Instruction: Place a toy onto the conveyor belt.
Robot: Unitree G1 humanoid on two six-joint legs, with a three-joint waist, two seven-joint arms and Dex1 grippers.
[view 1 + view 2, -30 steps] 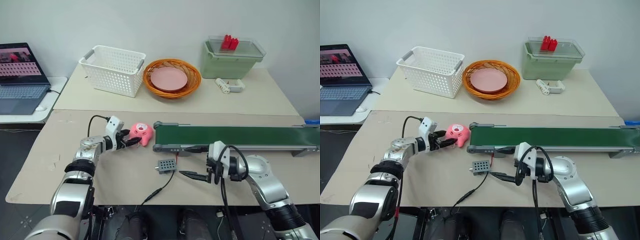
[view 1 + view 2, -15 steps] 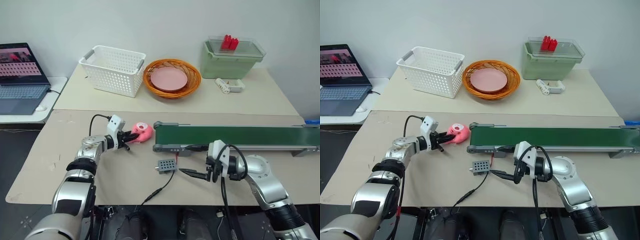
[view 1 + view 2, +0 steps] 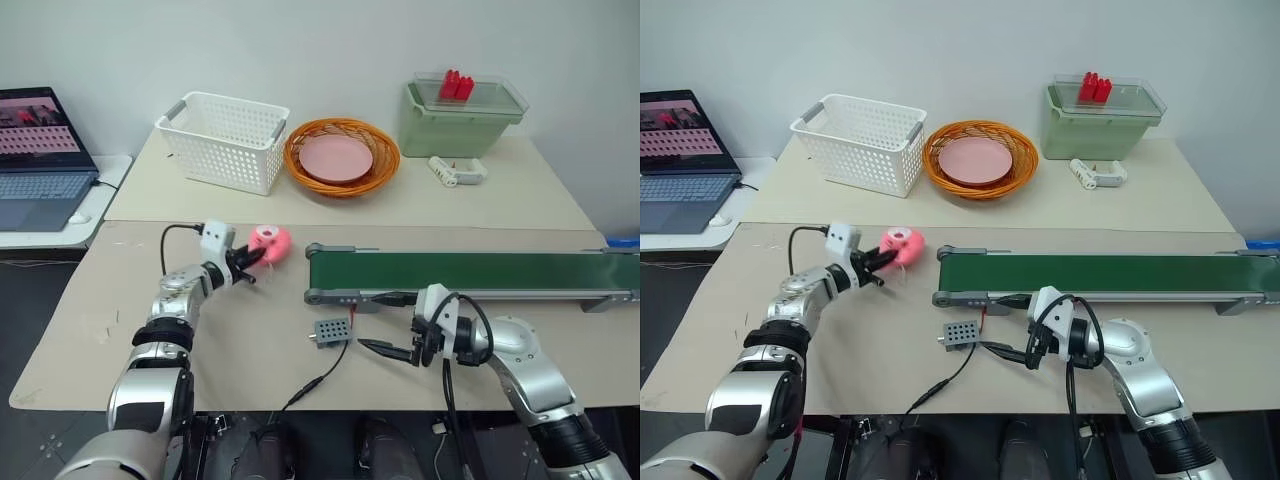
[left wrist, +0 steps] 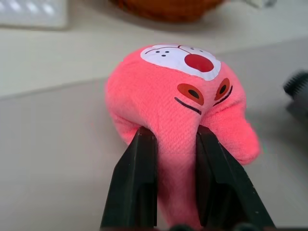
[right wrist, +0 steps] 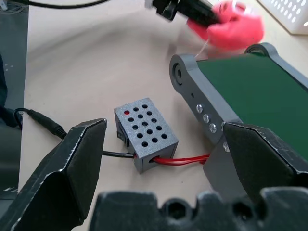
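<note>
Left eye view has the left gripper (image 3: 247, 263) clenched on the toy (image 3: 270, 243), conveyor belt (image 3: 470, 271) stretching lengthwise off to its right, the nearer arm.

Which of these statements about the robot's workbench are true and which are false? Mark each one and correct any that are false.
1. The left gripper is shut on the pink toy. True.
2. The toy already lies on the conveyor belt. False: it is held in the air off the belt's near end, above the table.
3. The right gripper is open and holds nothing. True.
4. The pink plate sits inside the white basket. False: it sits in the orange wicker basket beside it.
5. A small grey perforated box with a cable stands on the table near the belt's end. True.
</note>
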